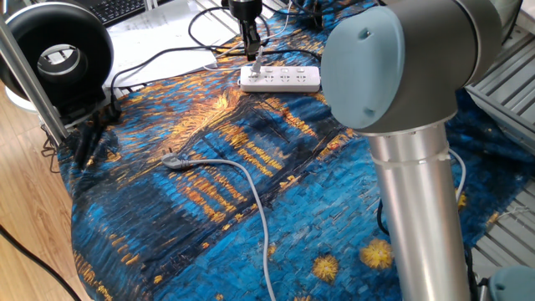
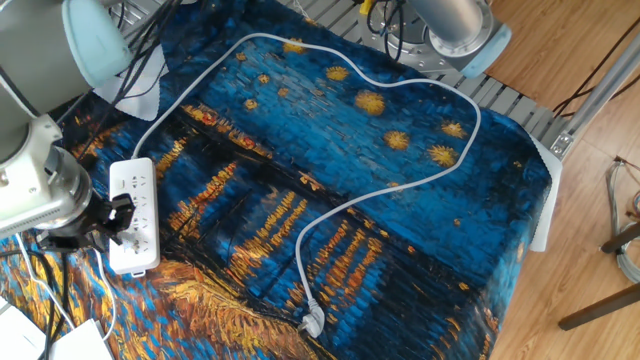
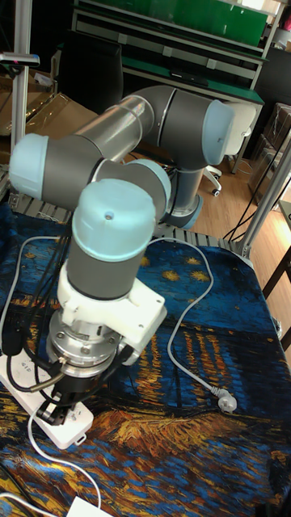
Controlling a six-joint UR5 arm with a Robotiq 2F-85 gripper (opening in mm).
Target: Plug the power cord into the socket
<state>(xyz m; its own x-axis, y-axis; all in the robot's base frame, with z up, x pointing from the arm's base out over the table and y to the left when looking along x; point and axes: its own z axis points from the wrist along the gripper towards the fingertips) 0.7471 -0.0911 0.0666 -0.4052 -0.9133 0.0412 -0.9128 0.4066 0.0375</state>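
The tool (image 1: 253, 46) hangs just above the end outlet of the power strip (image 1: 284, 79), near the surface's far edge, clear of a small pale plug (image 1: 258, 61). The plug stands in the outlet. A loose grey cable (image 2: 330, 215) lies well apart, leaving open cloth around the strip.

The tool (image 1: 255, 52) hangs just above the left end of the socket (image 1: 280, 79), with the power cord (image 1: 258, 60) plug standing in the socket, clear of its fingers.
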